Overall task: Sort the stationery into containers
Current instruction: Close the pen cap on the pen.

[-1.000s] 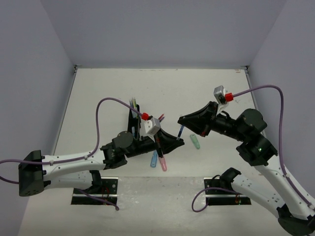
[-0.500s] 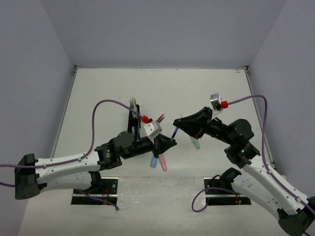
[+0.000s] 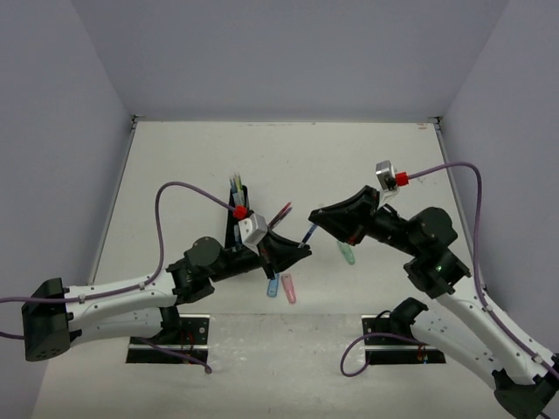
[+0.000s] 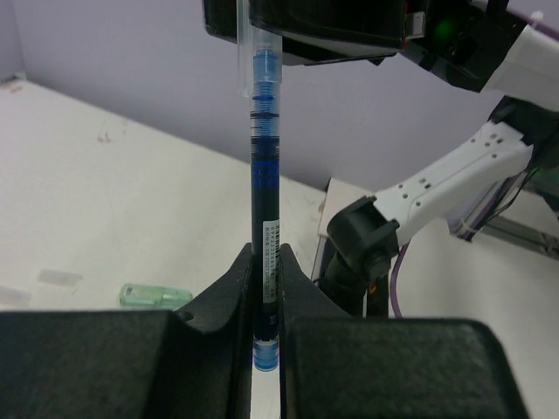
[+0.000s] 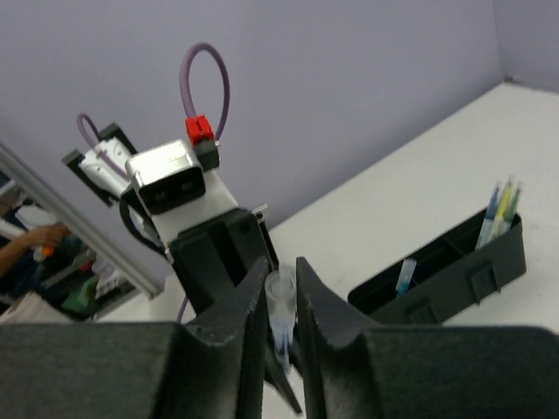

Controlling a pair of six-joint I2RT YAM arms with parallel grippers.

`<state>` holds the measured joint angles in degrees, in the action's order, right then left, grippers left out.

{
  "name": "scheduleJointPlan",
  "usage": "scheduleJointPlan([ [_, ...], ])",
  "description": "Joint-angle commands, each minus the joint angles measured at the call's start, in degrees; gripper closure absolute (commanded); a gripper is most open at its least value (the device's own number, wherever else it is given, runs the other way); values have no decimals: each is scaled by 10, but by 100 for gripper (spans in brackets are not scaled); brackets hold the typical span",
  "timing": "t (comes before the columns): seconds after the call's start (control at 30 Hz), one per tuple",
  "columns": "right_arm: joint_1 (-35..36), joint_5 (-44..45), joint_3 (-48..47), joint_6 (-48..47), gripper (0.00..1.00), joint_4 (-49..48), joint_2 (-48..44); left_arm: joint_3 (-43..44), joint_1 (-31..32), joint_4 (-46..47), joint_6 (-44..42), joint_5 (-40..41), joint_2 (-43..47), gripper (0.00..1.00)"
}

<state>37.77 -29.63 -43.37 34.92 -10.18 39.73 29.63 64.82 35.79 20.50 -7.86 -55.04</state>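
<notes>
Blue pen [image 4: 265, 201] hangs above the desk [image 3: 349, 166], near the black organiser [image 5: 454, 266]: left tool [image 4: 265, 262] pinches its dark barrel, right tool [image 5: 281, 275] pinches its clear cap.

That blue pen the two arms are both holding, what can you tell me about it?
The blue pen is a slim stick, seemingly plastic: a clear end showing blue inside, a dark middle with a small white printed label, and a blue tip. The left gripper is shut on the dark part near the blue tip; the right gripper is shut on the clear end. The pen spans the gap between them, above the table.
</notes>
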Motion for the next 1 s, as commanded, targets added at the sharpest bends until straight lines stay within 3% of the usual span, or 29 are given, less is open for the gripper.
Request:
scheduleJointPlan([
  [0.0, 9, 2, -81, -34, 62, 173, 5, -50, -12, 211, 44, 1, 13, 100],
  [0.27, 8, 27, -153, -55, 43, 208, 18, -83, -12, 238, 70, -12, -6, 100],
  [0.5, 9, 31, -173, -73, 49, 231, 50, -87, -12, 251, 77, -25, -13, 100],
  [0.77, 10, -58, -141, -53, 53, 182, 66, -77, -12, 239, 74, -26, -20, 100],
  [0.97, 10, -78, -128, -47, 53, 159, 65, -69, -12, 232, 72, -23, -24, 100],
])
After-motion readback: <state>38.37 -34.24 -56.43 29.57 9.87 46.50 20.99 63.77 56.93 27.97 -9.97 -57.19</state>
